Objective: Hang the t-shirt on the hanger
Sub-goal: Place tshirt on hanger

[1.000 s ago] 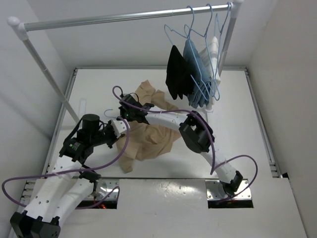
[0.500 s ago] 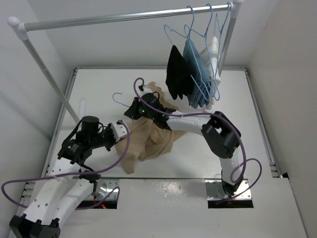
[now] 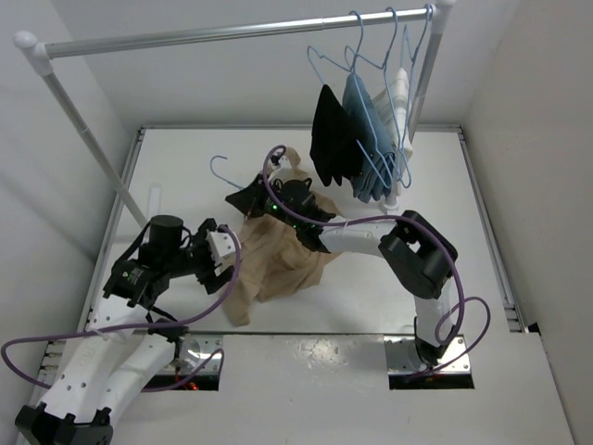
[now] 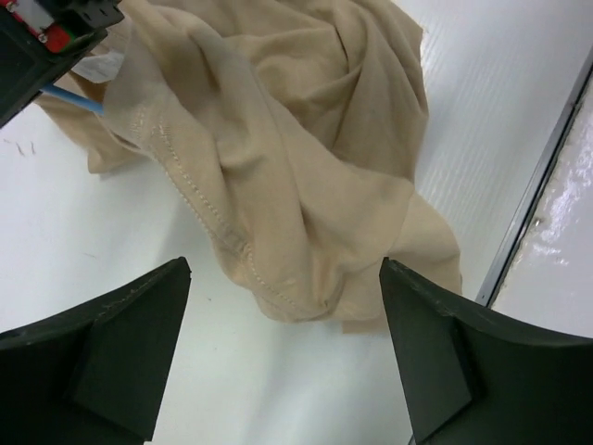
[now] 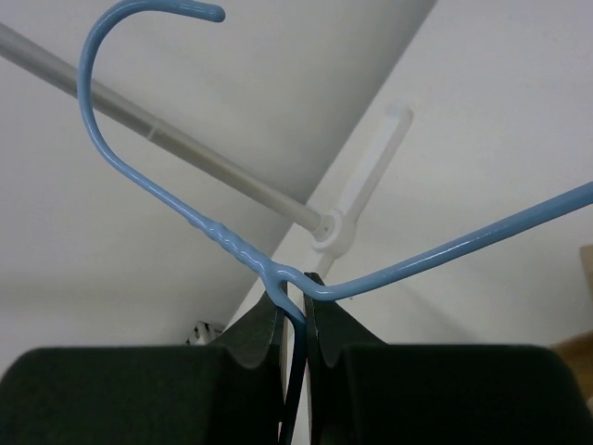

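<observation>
The tan t-shirt (image 3: 278,260) lies crumpled on the white table, and part of it is beneath the right arm's wrist. In the left wrist view the t-shirt (image 4: 296,158) sits just beyond my left gripper (image 4: 283,362), whose jaws stand wide apart with nothing between them. From above, the left gripper (image 3: 222,252) is at the shirt's left edge. My right gripper (image 5: 295,311) is shut on the neck of the light-blue wire hanger (image 5: 185,213), just below its hook. Seen from above, the hanger (image 3: 220,167) pokes out left of the right gripper (image 3: 239,198); its lower part is hidden by cloth.
A clothes rack bar (image 3: 232,32) spans the back. On its right end hang blue hangers with a black garment (image 3: 332,139), a blue garment (image 3: 366,139) and a white one (image 3: 400,93). The rack's left post slants down to a foot (image 3: 153,199) on the table.
My left gripper has opened and let go of the t-shirt. The right arm has carried the hanger farther from the bases, its elbow swinging right, pulling the shirt's upper part along.
</observation>
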